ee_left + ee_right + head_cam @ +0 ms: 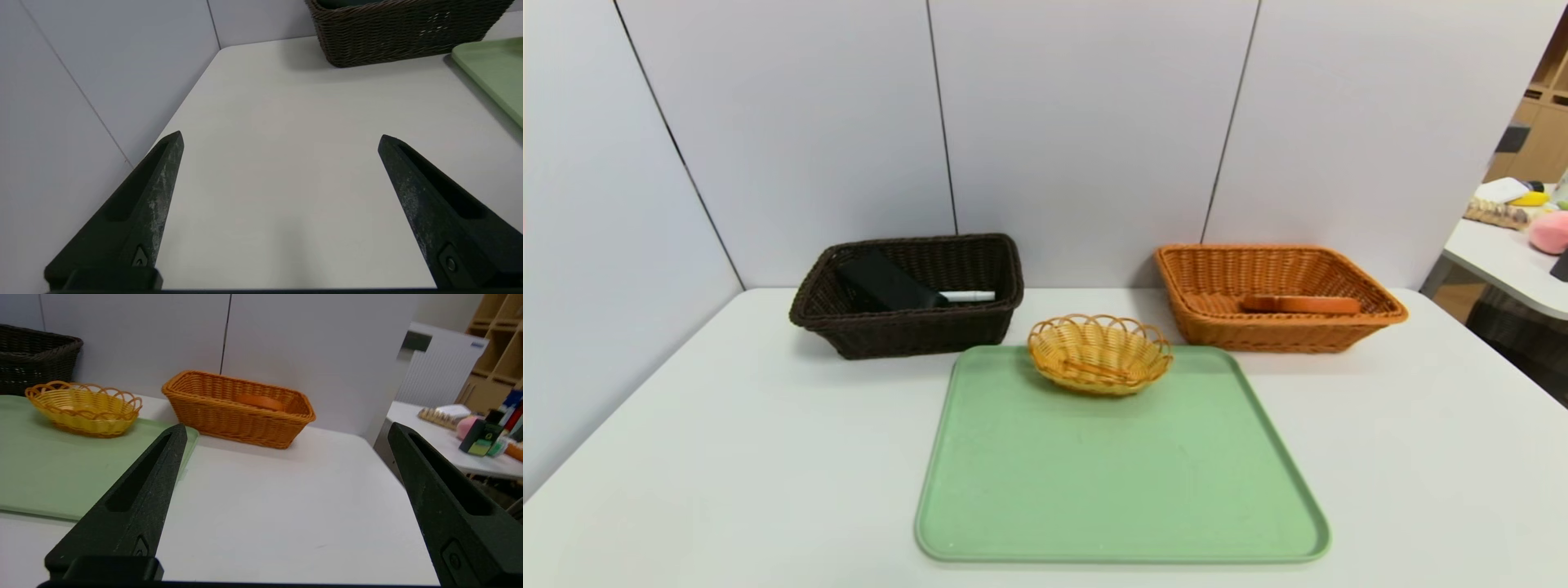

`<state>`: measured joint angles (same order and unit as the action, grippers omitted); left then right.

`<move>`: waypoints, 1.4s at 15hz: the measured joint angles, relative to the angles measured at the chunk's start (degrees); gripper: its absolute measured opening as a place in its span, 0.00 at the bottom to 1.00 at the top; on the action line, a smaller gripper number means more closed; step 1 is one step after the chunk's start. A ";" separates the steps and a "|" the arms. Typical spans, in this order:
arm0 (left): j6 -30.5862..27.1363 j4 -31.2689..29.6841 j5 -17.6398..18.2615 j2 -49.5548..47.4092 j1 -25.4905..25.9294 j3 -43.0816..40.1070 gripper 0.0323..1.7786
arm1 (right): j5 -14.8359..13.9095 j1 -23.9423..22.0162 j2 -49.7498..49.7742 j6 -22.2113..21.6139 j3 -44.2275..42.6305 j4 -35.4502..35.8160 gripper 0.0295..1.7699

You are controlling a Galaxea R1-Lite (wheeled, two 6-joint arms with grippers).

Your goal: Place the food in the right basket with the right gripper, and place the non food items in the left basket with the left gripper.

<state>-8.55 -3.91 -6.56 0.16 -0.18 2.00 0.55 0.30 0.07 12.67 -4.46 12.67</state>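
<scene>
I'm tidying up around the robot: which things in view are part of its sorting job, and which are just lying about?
For the job:
- dark basket, with a black item and a white item
- orange basket, with an orange item

Just about:
- pink thing on the side table

Unsure: yellow basket, green tray

Pink object [1549,232] on white side table [1507,265]

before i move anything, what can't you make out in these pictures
- Black item: head view, its underside, hidden by the dark basket.
- Orange food: head view, lower part, behind the basket's front rim.
- Green tray: left wrist view, cut off by the picture's edge.
</scene>
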 joint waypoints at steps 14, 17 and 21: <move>7.92 4.10 6.63 -0.23 0.00 -2.00 0.95 | 0.38 0.02 0.00 -11.24 4.46 -12.59 0.96; 7.95 4.10 6.63 -0.23 0.00 -2.00 0.95 | 0.29 0.02 0.00 -11.22 4.46 -12.59 0.96; 7.95 4.10 6.66 -0.23 0.00 -2.00 0.95 | 0.24 0.02 0.00 -11.29 4.46 -12.67 0.96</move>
<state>-0.60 0.18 0.10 -0.07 -0.18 0.00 0.79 0.33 0.07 1.38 0.00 0.00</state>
